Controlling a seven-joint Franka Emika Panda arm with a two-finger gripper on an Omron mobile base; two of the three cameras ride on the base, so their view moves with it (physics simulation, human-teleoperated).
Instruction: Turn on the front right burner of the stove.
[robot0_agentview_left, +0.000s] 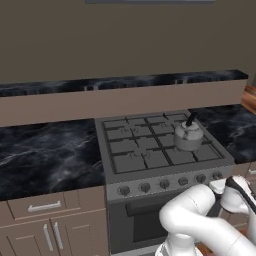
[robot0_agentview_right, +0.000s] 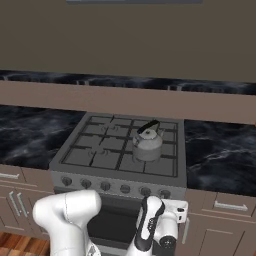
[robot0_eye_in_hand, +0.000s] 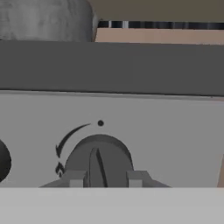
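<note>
The grey gas stove (robot0_agentview_left: 121, 177) has dark grates and a row of round knobs along its front panel. In the hand view the rightmost knob (robot0_eye_in_hand: 99, 159) is very close, its ridge nearly upright, with a curved arrow and a dot printed above it. My gripper (robot0_eye_in_hand: 107, 179) is open right at that knob, one fingertip (robot0_eye_in_hand: 76, 179) on each side of the ridge; I cannot tell whether they touch it. From the base views the hand reaches the right end of the knob row (robot0_agentview_left: 217, 176) (robot0_agentview_right: 165, 193). A grey kettle (robot0_agentview_left: 188, 136) stands on the front right burner.
Black marble counters (robot0_agentview_left: 45, 155) flank the stove, with brown cabinets and drawers (robot0_agentview_left: 40, 207) below. The dark oven door (robot0_agentview_right: 117, 220) sits under the knobs, behind my arm. The neighbouring knob (robot0_eye_in_hand: 2, 159) shows at the left edge of the hand view.
</note>
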